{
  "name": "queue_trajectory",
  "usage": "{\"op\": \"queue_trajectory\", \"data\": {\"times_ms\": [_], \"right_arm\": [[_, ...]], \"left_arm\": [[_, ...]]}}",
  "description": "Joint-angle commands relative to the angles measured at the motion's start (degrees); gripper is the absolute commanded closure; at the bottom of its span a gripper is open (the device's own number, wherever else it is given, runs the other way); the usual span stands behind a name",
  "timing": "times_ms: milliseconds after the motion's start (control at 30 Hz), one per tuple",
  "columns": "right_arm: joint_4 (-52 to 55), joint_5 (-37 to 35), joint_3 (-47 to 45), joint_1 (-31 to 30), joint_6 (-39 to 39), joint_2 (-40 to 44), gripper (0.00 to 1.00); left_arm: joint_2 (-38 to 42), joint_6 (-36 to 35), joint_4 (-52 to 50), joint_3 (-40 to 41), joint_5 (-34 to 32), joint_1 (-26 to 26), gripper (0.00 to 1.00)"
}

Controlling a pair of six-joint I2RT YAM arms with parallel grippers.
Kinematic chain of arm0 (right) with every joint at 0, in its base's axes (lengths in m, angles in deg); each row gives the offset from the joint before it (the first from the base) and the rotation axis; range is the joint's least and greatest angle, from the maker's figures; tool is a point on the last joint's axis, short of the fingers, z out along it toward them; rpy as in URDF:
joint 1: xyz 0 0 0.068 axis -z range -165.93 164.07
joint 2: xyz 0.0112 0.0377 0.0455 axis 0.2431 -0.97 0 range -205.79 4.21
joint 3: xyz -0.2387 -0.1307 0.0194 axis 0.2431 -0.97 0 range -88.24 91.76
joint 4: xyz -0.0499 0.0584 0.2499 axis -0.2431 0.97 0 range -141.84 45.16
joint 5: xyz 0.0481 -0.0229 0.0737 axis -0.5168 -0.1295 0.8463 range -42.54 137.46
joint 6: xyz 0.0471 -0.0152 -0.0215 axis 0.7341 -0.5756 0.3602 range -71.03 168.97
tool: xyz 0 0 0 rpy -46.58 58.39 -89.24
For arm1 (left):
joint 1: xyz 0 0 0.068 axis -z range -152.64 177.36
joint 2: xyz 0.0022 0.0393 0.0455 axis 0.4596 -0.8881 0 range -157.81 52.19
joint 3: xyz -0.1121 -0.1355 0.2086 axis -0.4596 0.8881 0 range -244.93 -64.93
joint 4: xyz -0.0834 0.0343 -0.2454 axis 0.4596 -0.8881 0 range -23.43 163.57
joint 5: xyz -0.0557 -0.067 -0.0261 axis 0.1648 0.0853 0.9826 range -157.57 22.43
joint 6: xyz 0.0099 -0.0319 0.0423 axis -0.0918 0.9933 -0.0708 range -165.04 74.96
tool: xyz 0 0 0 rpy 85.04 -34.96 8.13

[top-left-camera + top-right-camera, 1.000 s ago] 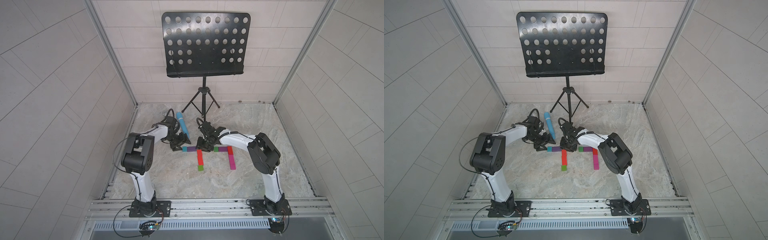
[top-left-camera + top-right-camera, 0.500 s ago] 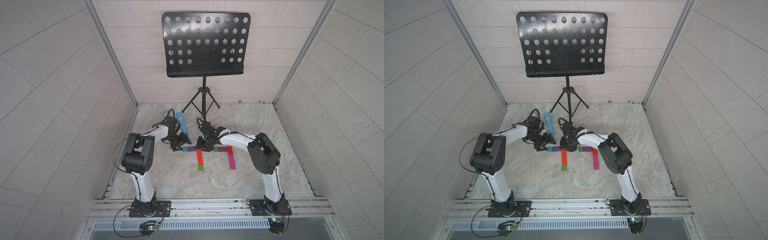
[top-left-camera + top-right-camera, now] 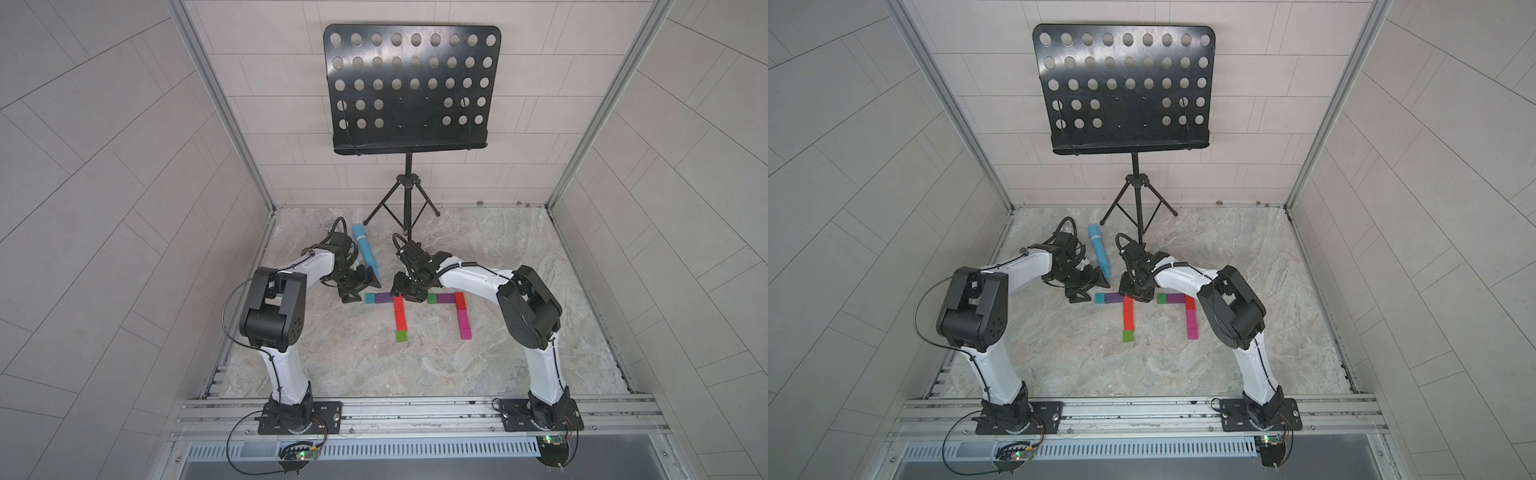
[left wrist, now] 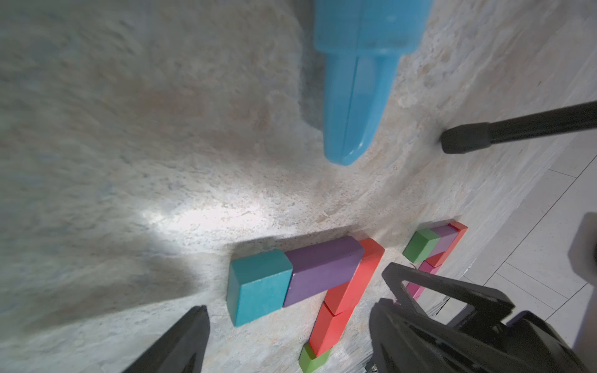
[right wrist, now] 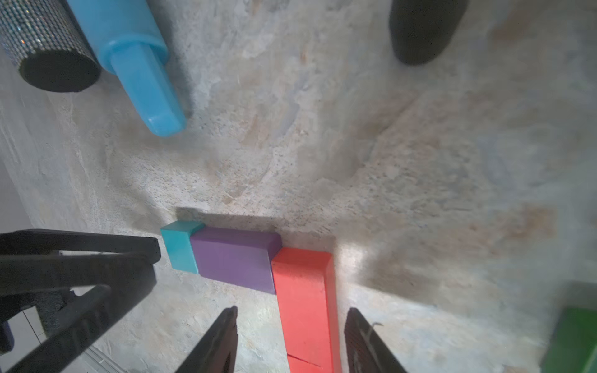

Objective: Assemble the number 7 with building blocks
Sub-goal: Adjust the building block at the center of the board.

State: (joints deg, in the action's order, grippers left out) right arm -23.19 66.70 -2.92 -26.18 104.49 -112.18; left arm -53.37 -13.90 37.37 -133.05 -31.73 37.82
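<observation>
Your right claw [image 5: 290, 311] stands open astride a red block [image 5: 303, 284], with a gap showing at each side. Your left claw [image 4: 294, 289] is open too, near the teal block [image 4: 258, 284]. The building blocks [image 3: 400, 316] lie flat on the tabletop [image 3: 457, 374] as two sevens side by side, with the blue microphone [image 3: 365, 249] beyond them.

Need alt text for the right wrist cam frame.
The right hand, open, straddles a red block without gripping it; the red block butts against a purple block, which has a teal block at its other end. Past them lie a blue microphone and a glittery silver tube, and the left hand sits close beside the teal block.
</observation>
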Motion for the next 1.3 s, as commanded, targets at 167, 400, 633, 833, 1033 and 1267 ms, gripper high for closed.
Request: {"op": "queue_trajectory", "data": {"times_ms": [167, 400, 633, 833, 1033, 1267], "right_arm": [[-2.29, -0.75, -10.53, -1.90, 2.05, 9.25, 0.42], [-6.43, -0.59, -14.77, -4.25, 3.49, 11.52, 0.42], [-8.44, -1.42, -17.32, -6.13, 5.34, 12.43, 0.41], [-9.88, -1.33, -18.08, -6.88, 6.25, 11.93, 0.41], [-9.85, -1.51, -18.00, -7.07, 6.43, 11.70, 0.41], [-9.84, -0.80, -17.50, -7.21, 6.66, 10.94, 0.41]], "left_arm": [[6.87, 0.36, -0.68, 4.04, -0.77, -0.26, 0.12], [12.91, 4.02, 2.55, 9.90, 0.11, 0.19, 0.10], [14.76, 5.69, 4.78, 13.01, 0.63, 1.32, 0.09], [15.73, 6.04, 5.53, 14.26, 0.80, 1.43, 0.09], [15.83, 6.13, 5.62, 14.13, 0.99, 1.41, 0.09], [15.77, 6.13, 5.71, 14.11, 1.04, 1.45, 0.09]]}}
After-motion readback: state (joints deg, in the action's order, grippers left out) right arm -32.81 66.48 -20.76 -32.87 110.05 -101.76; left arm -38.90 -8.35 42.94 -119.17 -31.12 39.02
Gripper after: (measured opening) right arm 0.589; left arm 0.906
